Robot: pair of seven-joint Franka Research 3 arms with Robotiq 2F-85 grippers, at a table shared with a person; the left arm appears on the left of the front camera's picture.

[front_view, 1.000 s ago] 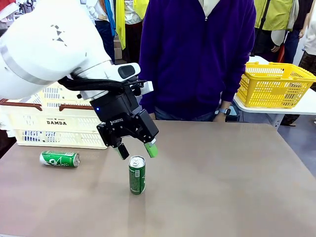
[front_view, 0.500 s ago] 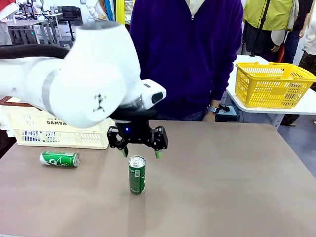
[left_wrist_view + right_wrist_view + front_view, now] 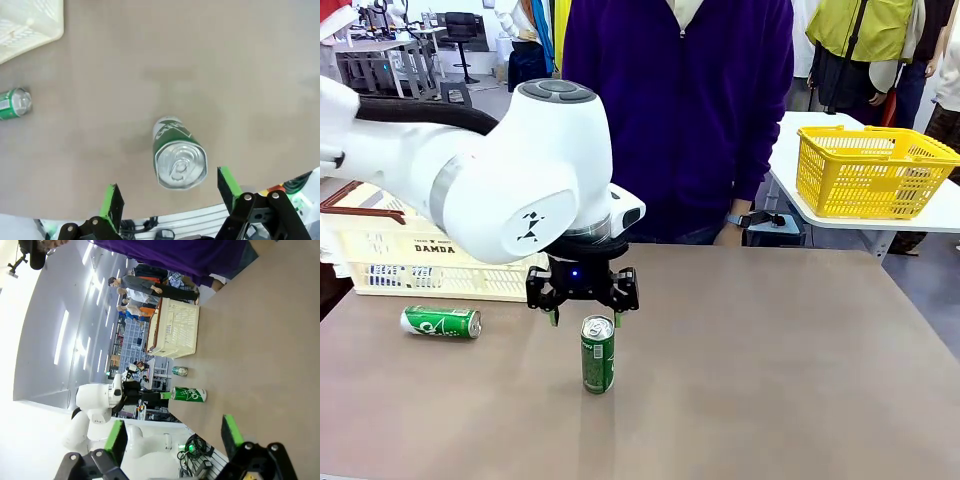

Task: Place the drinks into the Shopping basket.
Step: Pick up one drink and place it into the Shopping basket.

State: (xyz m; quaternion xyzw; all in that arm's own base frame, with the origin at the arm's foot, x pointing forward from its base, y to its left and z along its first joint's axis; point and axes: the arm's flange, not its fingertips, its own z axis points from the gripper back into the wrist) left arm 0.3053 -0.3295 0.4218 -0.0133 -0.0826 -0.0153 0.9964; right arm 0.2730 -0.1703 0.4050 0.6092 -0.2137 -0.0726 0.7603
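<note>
In the front view, the left claw (image 3: 584,317) is seen released, its fingers spread wide just above an upright green can (image 3: 598,360) near the middle of the worktop (image 3: 770,360). A second green can (image 3: 441,321) is laid on its side to the left, just before the Shopping basket (image 3: 430,255), which is set at the far left edge. In the left wrist view, the silver top of the upright green can (image 3: 180,165) is framed between the green pads (image 3: 111,200), with a gap at each side. In the right wrist view, the right claw (image 3: 174,432) is shown released and holding nothing, well apart from both cans.
</note>
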